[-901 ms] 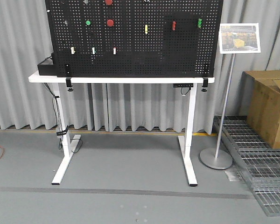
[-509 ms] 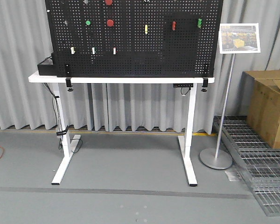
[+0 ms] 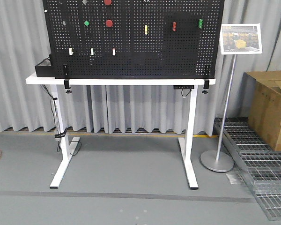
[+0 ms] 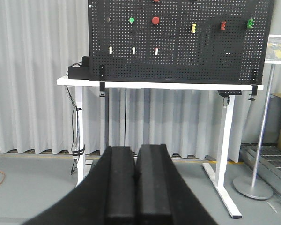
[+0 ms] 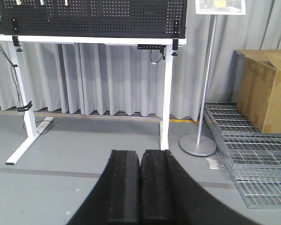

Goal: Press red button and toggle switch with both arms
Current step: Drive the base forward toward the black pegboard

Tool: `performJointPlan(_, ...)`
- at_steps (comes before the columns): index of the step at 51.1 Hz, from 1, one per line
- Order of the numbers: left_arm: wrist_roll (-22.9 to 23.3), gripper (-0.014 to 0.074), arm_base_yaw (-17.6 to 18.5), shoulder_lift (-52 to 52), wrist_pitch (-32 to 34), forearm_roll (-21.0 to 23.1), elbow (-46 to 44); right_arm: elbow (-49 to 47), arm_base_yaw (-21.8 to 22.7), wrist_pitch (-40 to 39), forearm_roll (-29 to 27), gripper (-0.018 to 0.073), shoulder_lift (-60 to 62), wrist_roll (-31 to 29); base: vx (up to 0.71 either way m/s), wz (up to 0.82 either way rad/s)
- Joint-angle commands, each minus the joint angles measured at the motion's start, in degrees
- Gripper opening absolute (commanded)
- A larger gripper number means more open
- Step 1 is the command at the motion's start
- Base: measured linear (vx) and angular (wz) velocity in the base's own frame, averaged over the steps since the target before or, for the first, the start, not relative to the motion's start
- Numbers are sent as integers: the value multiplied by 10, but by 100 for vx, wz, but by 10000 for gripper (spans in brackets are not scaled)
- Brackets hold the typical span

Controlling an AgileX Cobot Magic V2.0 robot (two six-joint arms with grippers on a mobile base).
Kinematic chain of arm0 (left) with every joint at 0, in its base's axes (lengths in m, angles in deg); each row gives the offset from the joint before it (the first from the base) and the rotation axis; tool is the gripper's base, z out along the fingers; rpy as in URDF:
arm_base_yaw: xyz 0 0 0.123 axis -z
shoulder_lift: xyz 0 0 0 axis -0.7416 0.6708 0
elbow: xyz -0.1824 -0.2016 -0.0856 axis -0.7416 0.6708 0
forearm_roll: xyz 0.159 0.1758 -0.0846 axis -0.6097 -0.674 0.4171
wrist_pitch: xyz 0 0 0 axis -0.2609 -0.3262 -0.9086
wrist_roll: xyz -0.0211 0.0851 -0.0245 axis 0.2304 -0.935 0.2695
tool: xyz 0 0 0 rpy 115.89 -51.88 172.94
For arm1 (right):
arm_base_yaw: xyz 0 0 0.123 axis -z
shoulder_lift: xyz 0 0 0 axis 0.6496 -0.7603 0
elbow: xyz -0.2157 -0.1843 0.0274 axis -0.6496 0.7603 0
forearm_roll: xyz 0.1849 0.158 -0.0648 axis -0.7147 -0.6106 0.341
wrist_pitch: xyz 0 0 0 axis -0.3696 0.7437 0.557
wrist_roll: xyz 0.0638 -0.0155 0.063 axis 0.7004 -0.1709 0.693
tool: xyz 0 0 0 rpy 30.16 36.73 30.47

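The pegboard (image 3: 131,42) is well off from both arms, so aim could drift. Can't see inside the cardboard box (image 3: 269,110) right of it. The left gripper (image 4: 136,152) and right gripper (image 5: 140,154) are both pinched closed, empty. Upper left on the pegboard, the red button (image 3: 109,23) sits just beside a green button (image 3: 86,23), easy mis-hit; toggle switch too tiny to spot.

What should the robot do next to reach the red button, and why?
Probably roll closer to the pegboard. The red button sits high on it, beside the green button, and a stretch of floor lies between the robot and the table. The left gripper and right gripper are both shut, touching nothing.
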Motion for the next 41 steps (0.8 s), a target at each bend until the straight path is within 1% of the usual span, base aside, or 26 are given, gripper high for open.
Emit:
performJointPlan(1, 6, 2, -1, -4, 49, 5, 19, 6, 3, -48, 2, 0, 7, -5, 15, 0)
performJointPlan(23, 6, 2, -1, -4, 49, 5, 19, 6, 3, -48, 2, 0, 7, -5, 26, -5)
performJointPlan(41, 6, 2, -1, -4, 49, 5, 19, 6, 3, -48, 2, 0, 7, -5, 37, 10)
